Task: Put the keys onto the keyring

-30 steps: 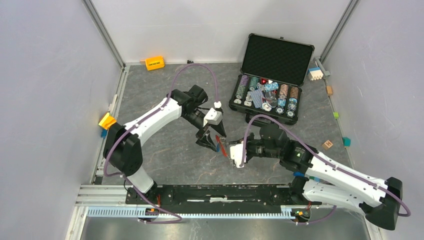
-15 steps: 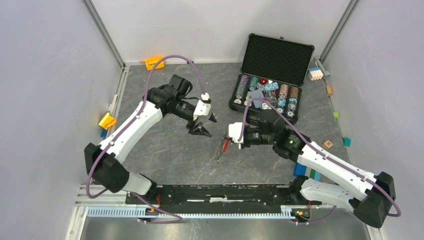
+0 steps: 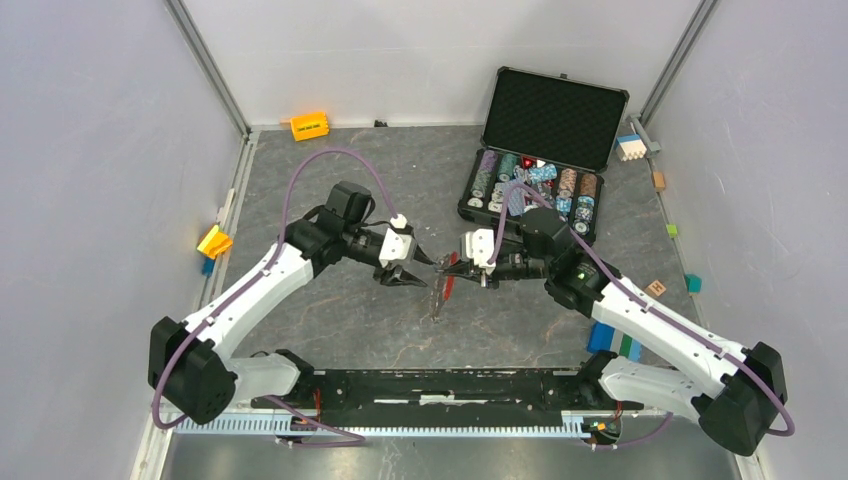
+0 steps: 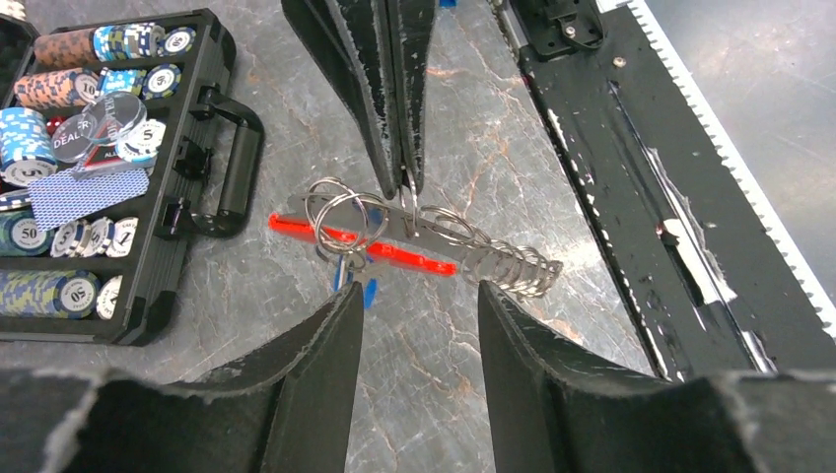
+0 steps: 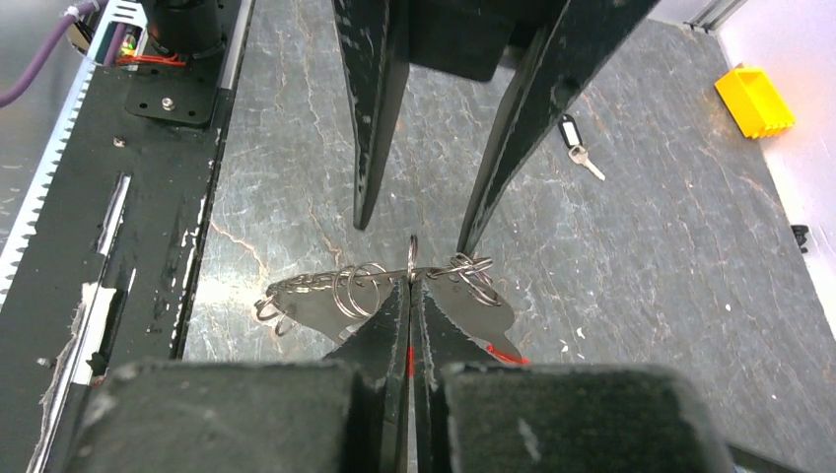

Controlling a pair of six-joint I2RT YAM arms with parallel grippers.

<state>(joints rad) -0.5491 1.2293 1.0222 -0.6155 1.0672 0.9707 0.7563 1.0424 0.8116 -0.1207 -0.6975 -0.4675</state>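
The keyring (image 3: pixel 449 290) hangs from my right gripper (image 3: pixel 447 268), which is shut on one of its silver rings (image 5: pixel 412 251). Its red fob (image 4: pixel 394 253) dangles under a cluster of rings (image 4: pixel 335 212) and a coiled wire part (image 4: pixel 515 266). A blue tag (image 4: pixel 367 294) hangs below the rings. My left gripper (image 3: pixel 424 272) faces the right one tip to tip, open, its fingers (image 5: pixel 370 128) flanking the held ring without touching it. One key with a small tag (image 5: pixel 576 144) lies loose on the table beyond, hidden under the left arm in the top view.
An open black case of poker chips (image 3: pixel 545 120) stands at the back right, its handle (image 4: pixel 237 168) near the keyring. An orange block (image 3: pixel 309 126) lies at the back wall and a yellow one (image 3: pixel 214 241) at the left wall. The black base rail (image 3: pixel 440 385) runs along the near edge.
The right gripper has lifted the keyring and carried it farther from the bases. The left arm swung away, then came back to face it, and its jaws have narrowed somewhat.
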